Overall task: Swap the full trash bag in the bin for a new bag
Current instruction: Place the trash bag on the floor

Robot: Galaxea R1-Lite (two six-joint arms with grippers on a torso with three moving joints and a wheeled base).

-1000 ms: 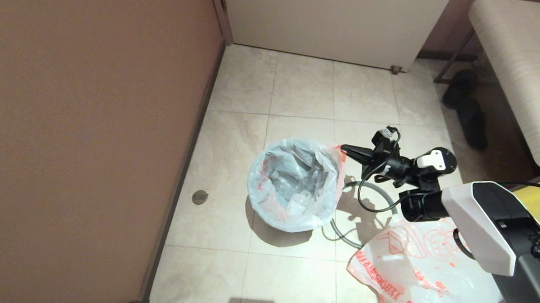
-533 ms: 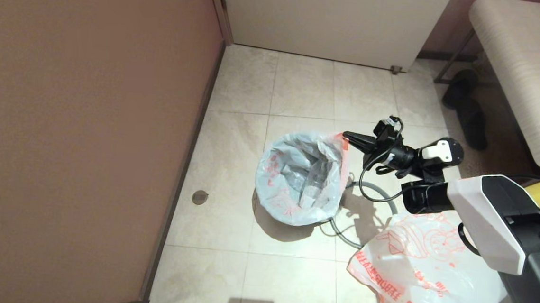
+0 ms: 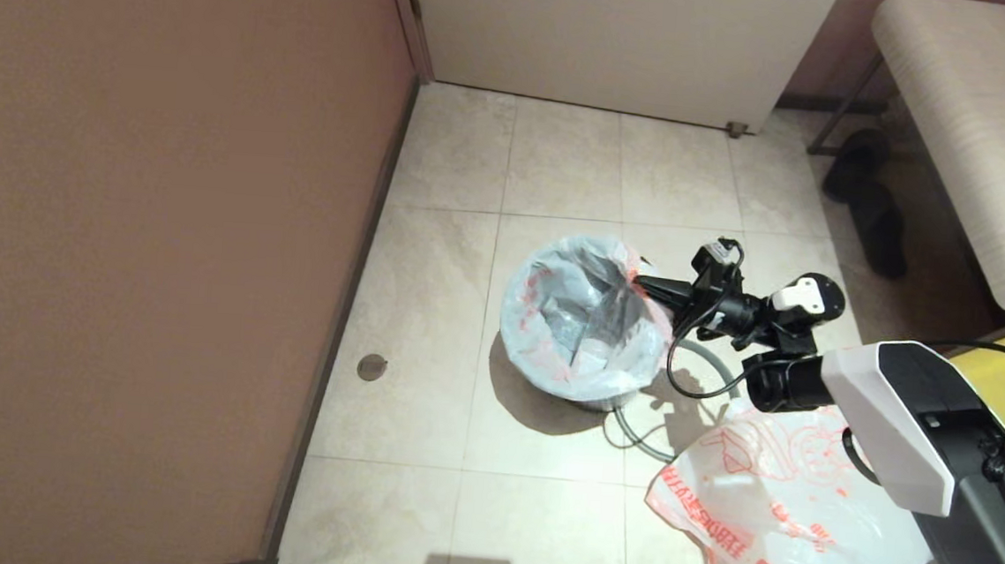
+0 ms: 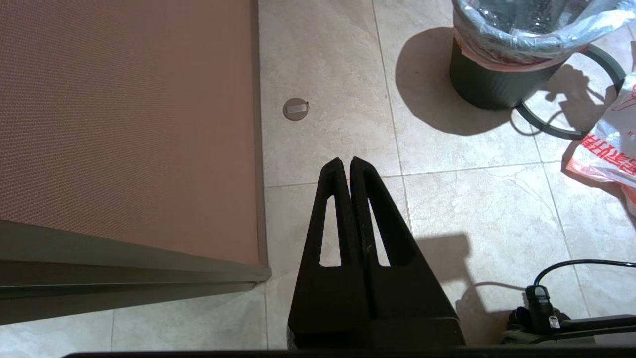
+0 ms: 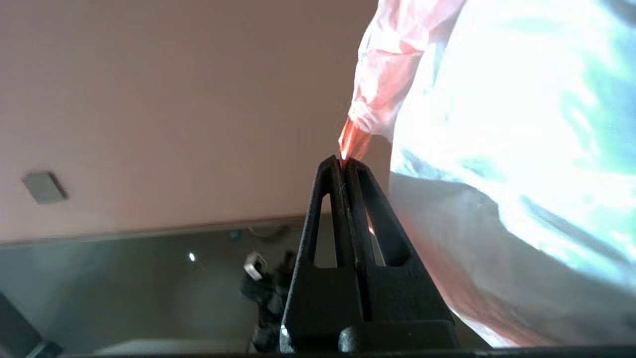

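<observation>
Right gripper [image 3: 644,283] clenched on thin translucent white full trash bag's [image 3: 584,323] pink-red handle at 3 o'clock of round black plastic bin [image 4: 489,84]; left gripper [image 4: 346,163] clenched, empty.

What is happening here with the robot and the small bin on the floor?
The right gripper is shut on the pink-red handle of the thin white full trash bag, which sits in the small round black plastic bin. A grey ring lies on the tiles beside the bin. The white new bag with an orange-red cartoon lies flat on the floor nearby. The left gripper is shut and empty, away from the bin.
</observation>
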